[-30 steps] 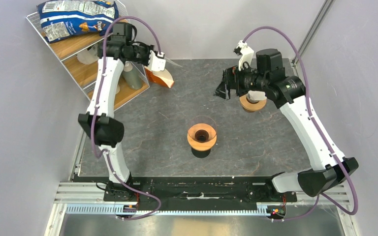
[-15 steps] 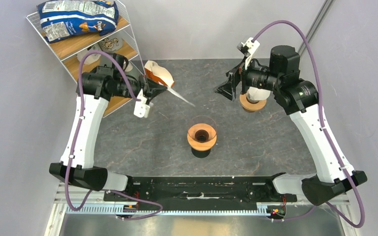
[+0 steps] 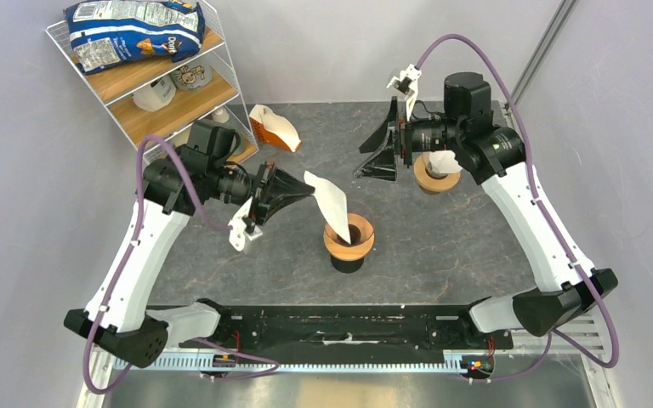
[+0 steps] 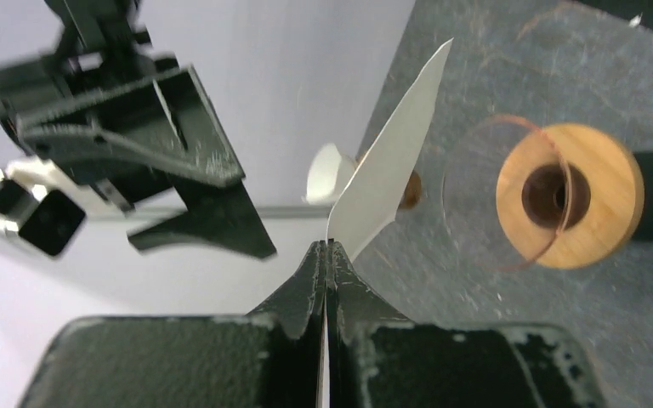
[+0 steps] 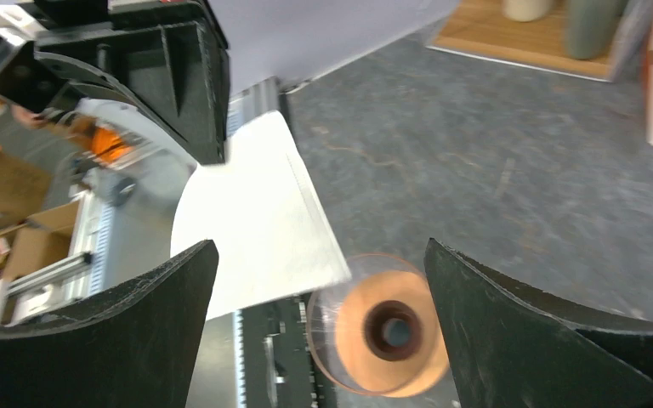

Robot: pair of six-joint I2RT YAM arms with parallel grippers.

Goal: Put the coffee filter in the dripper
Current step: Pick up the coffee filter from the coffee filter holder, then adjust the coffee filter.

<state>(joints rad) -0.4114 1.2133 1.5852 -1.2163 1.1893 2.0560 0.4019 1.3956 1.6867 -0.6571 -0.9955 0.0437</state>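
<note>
The coffee filter (image 3: 330, 202) is hanging slanted over the dripper (image 3: 349, 238) mid-counter (image 3: 442, 246), long axis running down-right with the free end in the air well above the glass, left fingers (image 4: 325, 255) pinching tight on its top corner, right fingers (image 3: 377, 153) gaping empty, so I'm reckoning we're mid-delivery and it's needing the right fingers to close on it next.
</note>
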